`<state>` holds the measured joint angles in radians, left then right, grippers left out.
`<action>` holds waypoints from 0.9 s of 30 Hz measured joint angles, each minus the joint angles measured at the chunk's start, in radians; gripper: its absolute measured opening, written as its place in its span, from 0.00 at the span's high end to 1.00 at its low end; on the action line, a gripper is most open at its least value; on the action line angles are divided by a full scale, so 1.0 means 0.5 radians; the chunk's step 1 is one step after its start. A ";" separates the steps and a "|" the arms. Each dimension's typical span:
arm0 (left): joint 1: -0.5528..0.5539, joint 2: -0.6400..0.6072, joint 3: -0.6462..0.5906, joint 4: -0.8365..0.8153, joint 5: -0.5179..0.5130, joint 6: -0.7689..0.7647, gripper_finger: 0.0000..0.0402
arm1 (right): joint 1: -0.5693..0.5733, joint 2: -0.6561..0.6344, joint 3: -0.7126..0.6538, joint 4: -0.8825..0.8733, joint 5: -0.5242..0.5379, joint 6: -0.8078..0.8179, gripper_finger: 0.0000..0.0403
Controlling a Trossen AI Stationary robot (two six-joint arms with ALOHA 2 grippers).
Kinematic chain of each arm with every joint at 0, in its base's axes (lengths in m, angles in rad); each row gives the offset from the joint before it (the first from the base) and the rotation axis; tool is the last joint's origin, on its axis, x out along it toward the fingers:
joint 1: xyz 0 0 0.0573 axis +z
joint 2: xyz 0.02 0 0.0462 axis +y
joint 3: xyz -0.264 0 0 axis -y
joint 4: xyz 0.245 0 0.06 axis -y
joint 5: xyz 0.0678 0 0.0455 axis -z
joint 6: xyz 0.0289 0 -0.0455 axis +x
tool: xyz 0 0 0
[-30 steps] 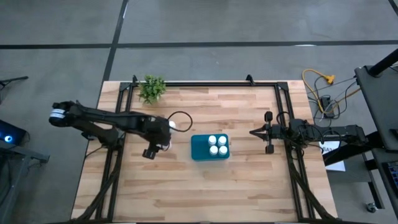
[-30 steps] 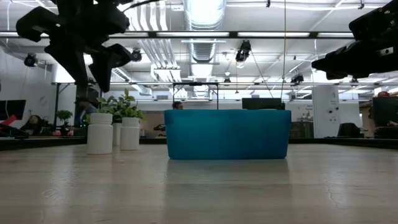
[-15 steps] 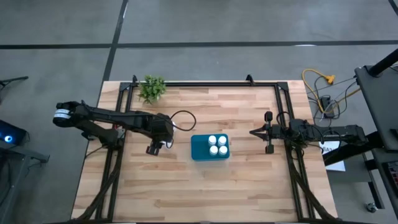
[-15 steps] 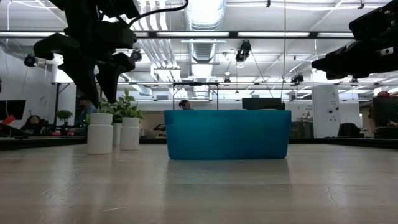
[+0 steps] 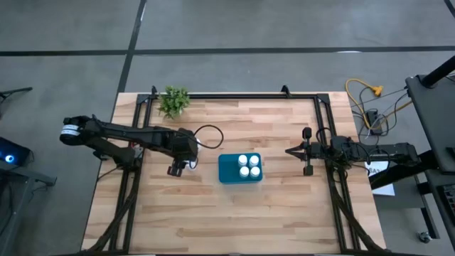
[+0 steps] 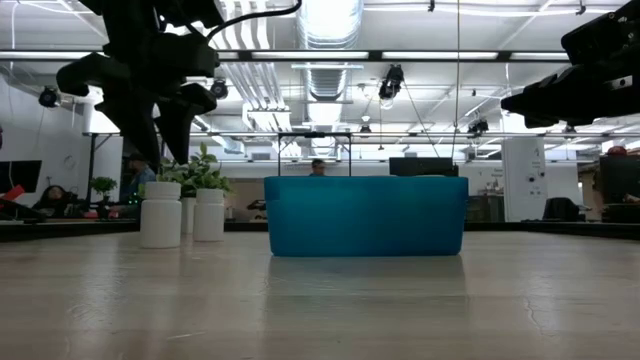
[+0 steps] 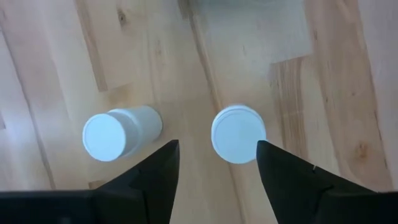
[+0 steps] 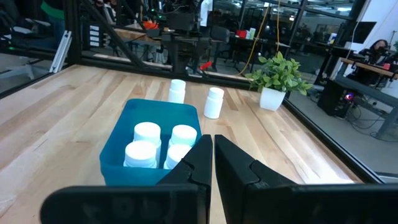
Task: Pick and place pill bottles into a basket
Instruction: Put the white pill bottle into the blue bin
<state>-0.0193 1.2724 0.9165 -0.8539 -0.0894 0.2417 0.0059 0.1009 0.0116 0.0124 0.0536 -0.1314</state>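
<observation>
Below the left gripper (image 7: 214,163), whose fingers are about half open, stand two pill bottles (image 7: 118,132) still on the table: one outside its finger, one (image 7: 238,134) between them. A skewed descent could clip and topple either. Further right, the basket (image 5: 227,169) holds four bottles; the right gripper (image 8: 210,163), fingers pressed together, waits beyond it.

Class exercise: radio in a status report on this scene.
Left gripper open above two bottles. Right gripper shut, idle. Four in basket. Nothing in the way.
</observation>
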 joint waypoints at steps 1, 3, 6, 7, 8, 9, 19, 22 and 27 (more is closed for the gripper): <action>0.000 0.000 0.000 0.000 0.005 0.000 0.49 | 0.000 0.000 0.000 0.000 0.000 0.000 0.98; 0.000 0.000 0.000 0.001 0.005 0.001 0.44 | 0.000 0.000 0.000 0.000 0.000 0.000 0.98; 0.000 0.000 0.000 0.002 0.004 0.001 0.34 | 0.001 0.000 0.000 0.000 0.000 0.000 0.98; 0.000 0.000 0.000 0.002 0.004 0.001 0.30 | 0.001 0.000 0.000 0.000 0.000 0.000 0.98; -0.001 0.000 -0.001 0.002 0.006 0.000 0.27 | 0.000 0.000 0.000 0.000 0.000 0.000 0.98; -0.001 0.000 -0.002 0.002 0.019 -0.001 0.24 | 0.000 0.000 0.000 0.000 0.000 0.000 0.98; 0.000 0.011 -0.096 0.016 0.275 0.002 0.18 | 0.000 0.000 0.000 0.000 0.000 0.000 0.98; 0.000 0.011 -0.117 0.018 0.245 0.002 0.17 | 0.000 0.000 0.000 0.000 0.000 0.000 0.98; 0.010 0.011 -0.118 0.061 0.180 0.017 0.17 | 0.001 0.000 0.000 0.000 -0.001 0.000 0.98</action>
<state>-0.0143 1.2778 0.8574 -0.8234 0.0006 0.2503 0.0063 0.1009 0.0116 0.0124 0.0533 -0.1314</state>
